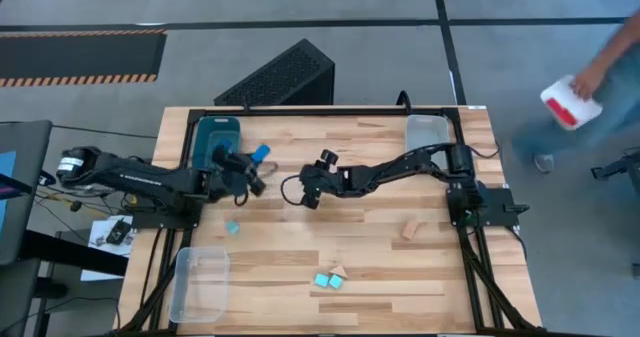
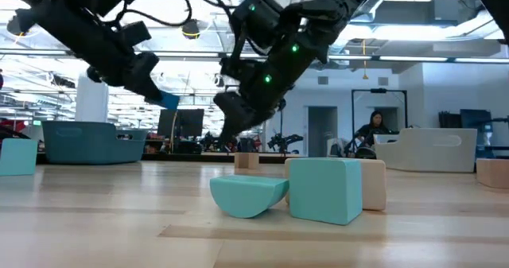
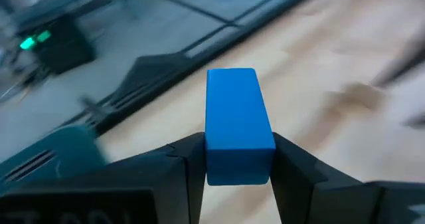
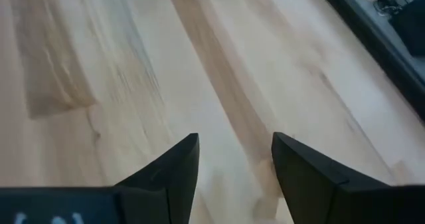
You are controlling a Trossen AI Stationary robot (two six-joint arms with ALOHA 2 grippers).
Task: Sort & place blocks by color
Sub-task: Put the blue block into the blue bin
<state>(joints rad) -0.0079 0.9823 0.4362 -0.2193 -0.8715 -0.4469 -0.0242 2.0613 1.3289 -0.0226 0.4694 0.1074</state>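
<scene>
One deep blue block [image 3: 238, 124] is sitting clamped between the left gripper [image 3: 239, 164] fingers, gripped by its flat sides; it looks rigid, light, smooth. Right gripper [image 4: 234, 161] is hovering open and empty over bare table [image 4: 133, 84].

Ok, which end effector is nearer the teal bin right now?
Left. The left end effector, shut on a deep blue block, is just beside the teal bin. The right end effector is empty and open over bare table near the middle, farther off.
</scene>
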